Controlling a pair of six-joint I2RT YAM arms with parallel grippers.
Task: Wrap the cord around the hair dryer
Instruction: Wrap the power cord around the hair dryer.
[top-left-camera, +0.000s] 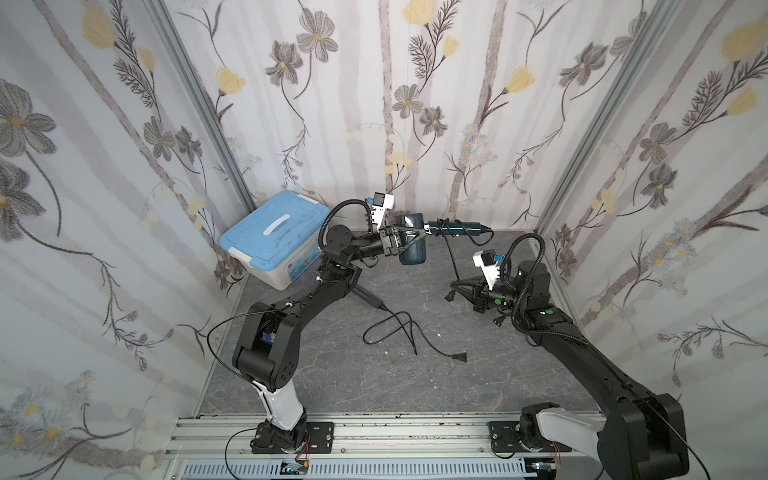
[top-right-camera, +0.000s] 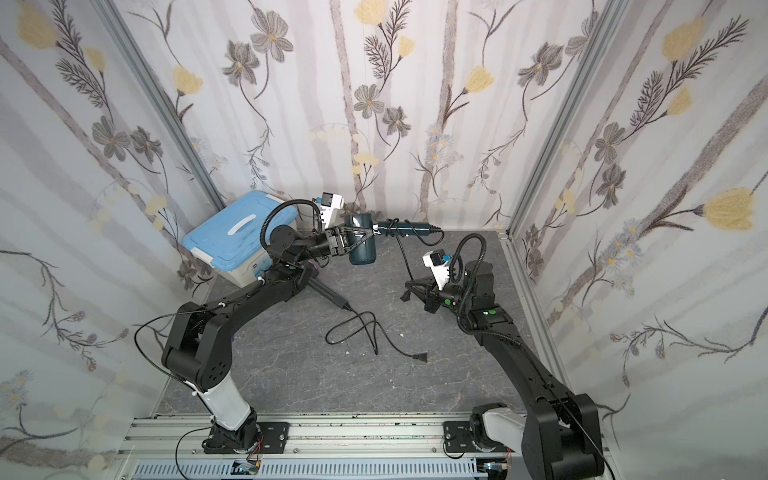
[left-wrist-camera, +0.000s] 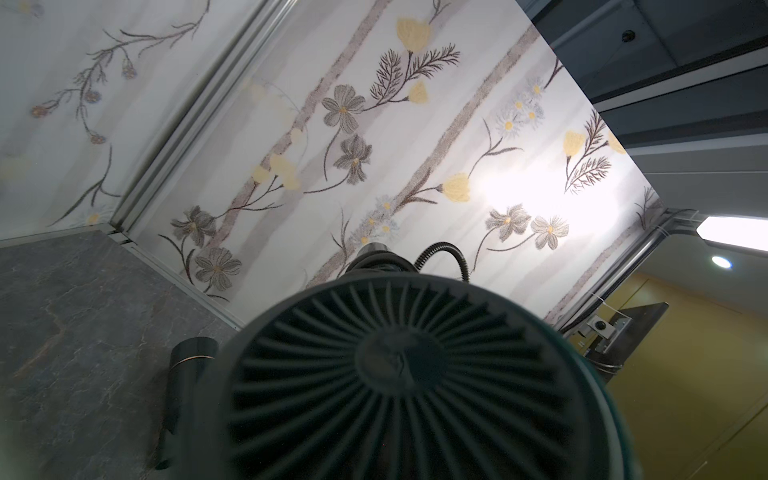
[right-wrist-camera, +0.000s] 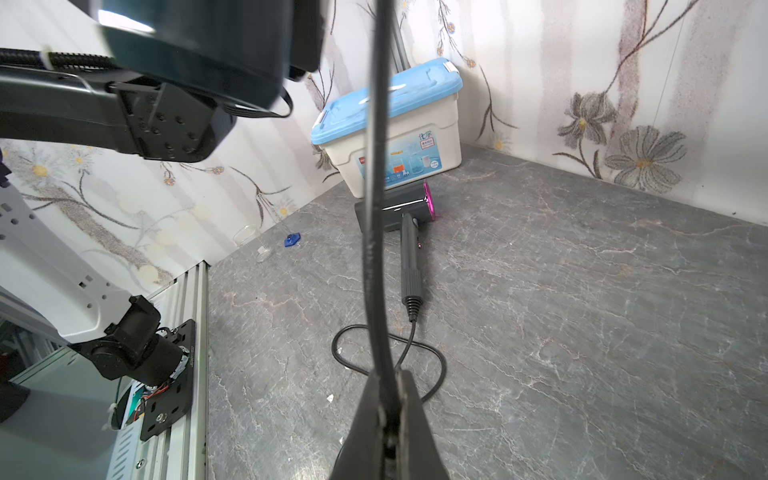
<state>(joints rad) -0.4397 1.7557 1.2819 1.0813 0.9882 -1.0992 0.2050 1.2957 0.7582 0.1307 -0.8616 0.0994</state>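
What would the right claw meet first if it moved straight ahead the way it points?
Likely the dark grey, magenta-ended hair dryer lying on the floor ahead of the right claw, though depth is unclear.

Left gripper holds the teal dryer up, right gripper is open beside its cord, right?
No: the right gripper is shut on the cord, as the right wrist view shows. The left gripper does hold the teal dryer up.

Blurred and cropped by the frame edge in the left wrist view: hair dryer (left-wrist-camera: 403, 374) grille, masking fingers of the left gripper (top-left-camera: 419, 236). In both top views, head of the second hair dryer (top-left-camera: 370, 298) (top-right-camera: 332, 296) lost under the left arm.
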